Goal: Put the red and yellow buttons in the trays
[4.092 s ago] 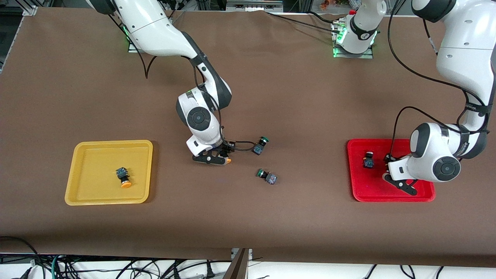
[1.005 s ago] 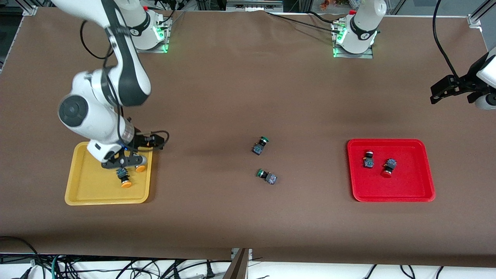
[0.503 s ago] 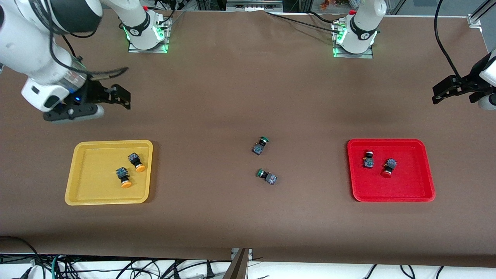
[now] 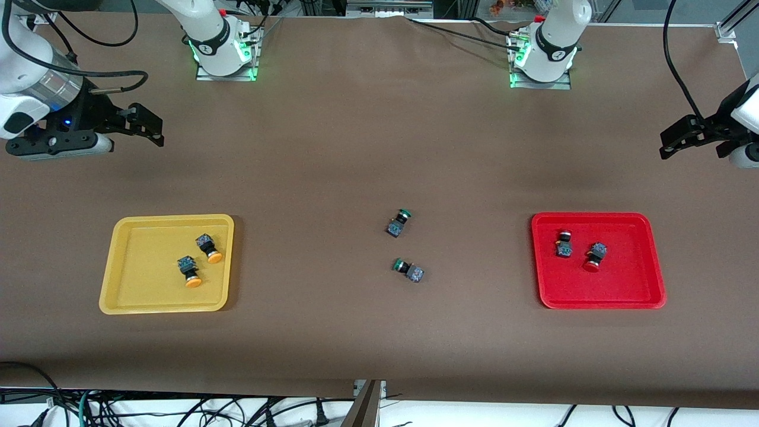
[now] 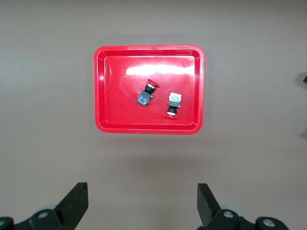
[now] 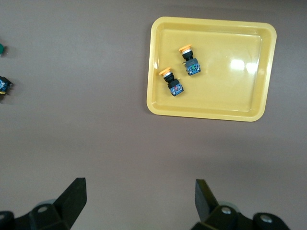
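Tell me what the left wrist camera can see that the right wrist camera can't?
Only the left wrist view shows the red tray with two red buttons lying in it. Only the right wrist view shows the yellow tray with two yellow buttons in it, plus a green-capped switch at its edge. Both show brown table and an open, empty gripper: the left gripper and the right gripper.
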Robot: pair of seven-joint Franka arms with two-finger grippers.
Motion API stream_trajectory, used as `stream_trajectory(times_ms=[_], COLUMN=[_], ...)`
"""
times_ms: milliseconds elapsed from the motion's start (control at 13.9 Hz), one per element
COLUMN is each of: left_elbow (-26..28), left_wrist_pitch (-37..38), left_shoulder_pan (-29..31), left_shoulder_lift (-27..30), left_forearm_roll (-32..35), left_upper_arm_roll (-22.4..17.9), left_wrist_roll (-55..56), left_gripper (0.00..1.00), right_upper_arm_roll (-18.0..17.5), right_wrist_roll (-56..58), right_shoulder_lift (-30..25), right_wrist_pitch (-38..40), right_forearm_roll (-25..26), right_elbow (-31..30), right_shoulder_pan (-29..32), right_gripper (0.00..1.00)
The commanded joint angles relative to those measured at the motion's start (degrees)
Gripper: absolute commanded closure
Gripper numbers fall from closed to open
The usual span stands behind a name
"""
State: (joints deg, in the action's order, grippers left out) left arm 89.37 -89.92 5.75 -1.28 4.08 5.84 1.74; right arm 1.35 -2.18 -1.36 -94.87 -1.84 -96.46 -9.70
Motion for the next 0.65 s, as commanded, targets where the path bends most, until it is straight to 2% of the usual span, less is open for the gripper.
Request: stream_trajectory(times_ms=[0, 574], left_elbow=[-0.34, -0.34], left_wrist_pitch=[-0.08, -0.08], left_shoulder_pan=[-0.21, -0.21], left_shoulder_lift=[-0.03, -0.04], left_forearm_roll=[-1.01, -1.01], left_upper_arm_roll=[-0.12, -0.12], left_wrist_roll=[-0.07, 0.10], left_gripper=[0.00, 0.00], right_upper_arm_roll=[-1.17, -1.17], right_wrist_roll=[0.07, 1.66], right_shoulder_lift=[0.66, 0.83], right_wrist_pitch=[0.91, 0.91], right_forearm_roll=[0.87, 2.01], right_elbow=[1.89, 2.24], right_shoulder_pan=[1.00, 0.91], right_gripper=[0.00, 0.00])
